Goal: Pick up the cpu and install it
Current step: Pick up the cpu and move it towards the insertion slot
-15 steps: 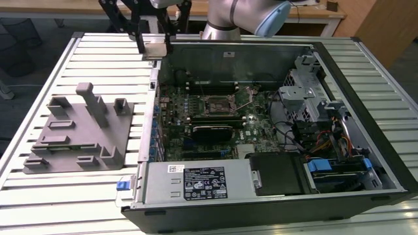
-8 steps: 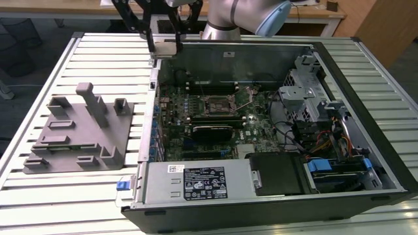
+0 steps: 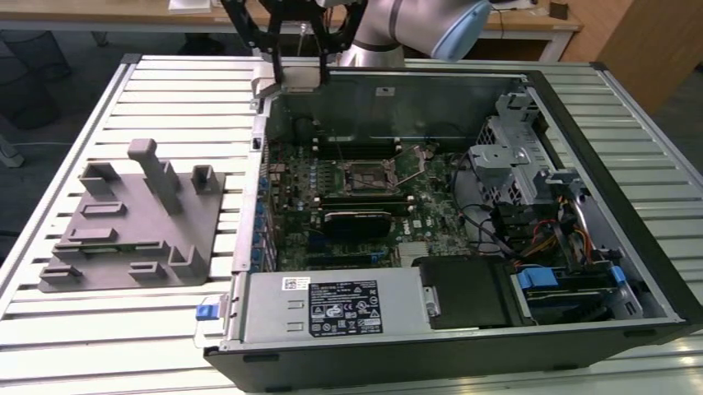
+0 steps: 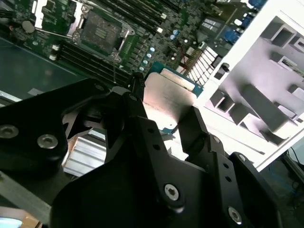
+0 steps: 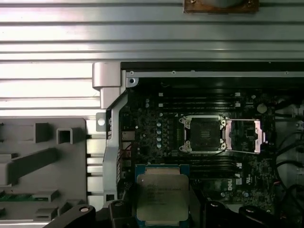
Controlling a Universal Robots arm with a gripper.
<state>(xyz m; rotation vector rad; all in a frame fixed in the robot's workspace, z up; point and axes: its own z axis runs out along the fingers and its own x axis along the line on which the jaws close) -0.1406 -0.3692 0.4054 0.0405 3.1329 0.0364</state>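
The cpu [image 3: 304, 77] is a small square chip with a silvery metal top and a blue-green rim. My gripper [image 3: 302, 70] is shut on it, holding it in the air over the far corner of the open computer case [image 3: 648, 271], at the exterior view's left. In both wrist views the chip [image 4: 168, 92] [image 5: 161, 197] sits between the black fingers [image 4: 137, 114]. The black socket frame [image 3: 368, 174] [image 5: 204, 134] [image 4: 99, 33] lies on the green motherboard with its metal lid swung open, apart from the chip.
A grey plastic tray [image 3: 132, 222] [image 5: 42, 166] with upright blocks stands on the slatted table [image 3: 66, 329] to the exterior view's left of the case. Inside the case are a power supply [image 3: 329, 306], drive cages [image 3: 516, 156] and cables [image 3: 538, 239].
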